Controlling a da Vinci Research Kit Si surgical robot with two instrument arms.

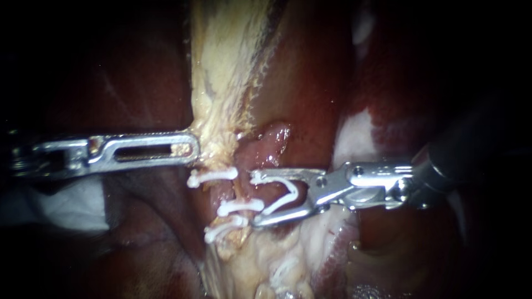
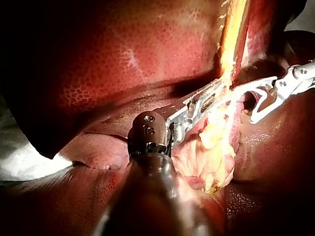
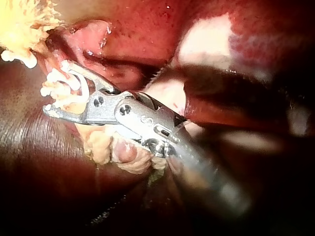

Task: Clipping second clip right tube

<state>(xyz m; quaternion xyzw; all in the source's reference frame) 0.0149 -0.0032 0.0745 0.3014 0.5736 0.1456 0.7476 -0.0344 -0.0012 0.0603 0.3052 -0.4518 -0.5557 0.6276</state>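
My left instrument [image 1: 194, 148] comes in from the left, its slotted jaws shut on the pale yellow tissue strand [image 1: 224, 83] that runs down the middle. Three white clips [image 1: 213, 176] sit across the strand below those jaws. My right instrument [image 1: 256, 198] enters from the right. Its jaws stand wide apart and carry a curved white clip [image 1: 289, 194]. They straddle the clipped strand. The left wrist view shows the left instrument [image 2: 216, 91] holding the strand. In the right wrist view the right instrument [image 3: 54, 88] has its clip [image 3: 84, 86] against pale tissue.
Dark red liver [image 1: 310, 83] surrounds the strand on both sides. White gauze [image 1: 72, 202] lies under the left shaft. Pale fatty tissue [image 1: 277, 260] spreads below the clips. In the left wrist view the right instrument [image 2: 256, 105] meets the strand from the far side.
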